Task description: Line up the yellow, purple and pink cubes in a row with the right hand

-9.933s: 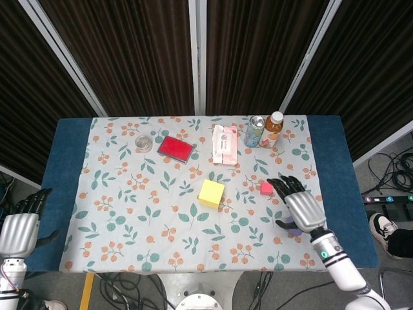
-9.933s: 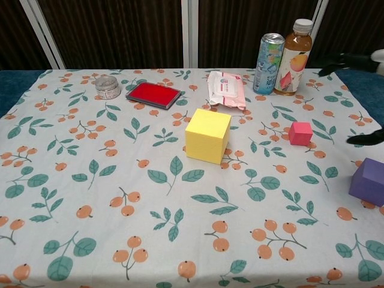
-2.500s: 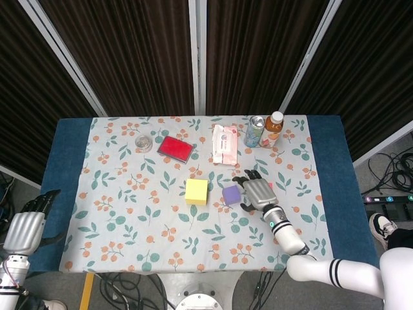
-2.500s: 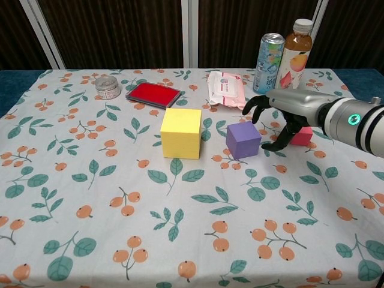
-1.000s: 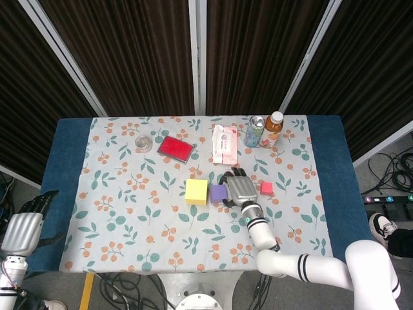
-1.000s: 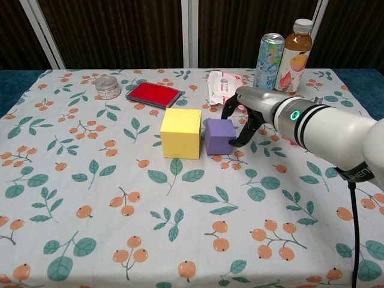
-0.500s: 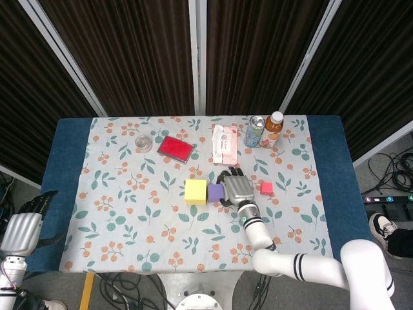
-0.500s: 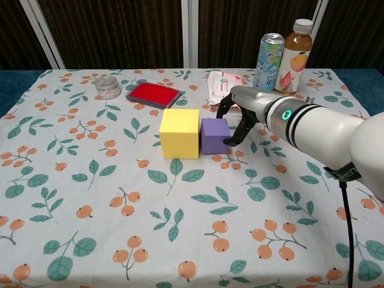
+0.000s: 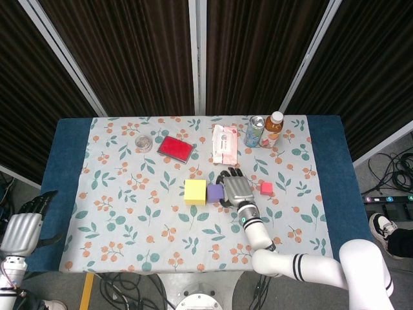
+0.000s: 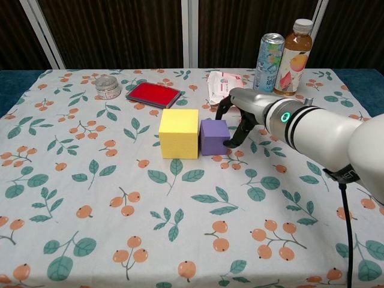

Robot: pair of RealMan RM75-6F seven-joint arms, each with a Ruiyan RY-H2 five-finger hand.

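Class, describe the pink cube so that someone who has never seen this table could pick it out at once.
Start at the can and bottle at the table's far edge, then come nearer. The pink cube sits alone just right of the right hand. It is the smallest cube, apart from the touching yellow cube and purple cube.

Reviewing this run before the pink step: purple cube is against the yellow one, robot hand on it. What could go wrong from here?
1. The right robot hand touches the small purple cube, which sits against the big yellow cube; more pushing may shove or twist both.
2. Withdrawing with curled fingers could drag the purple cube back.
3. The small pink cube lies right beside the forearm in the head view; a sweep might knock it.
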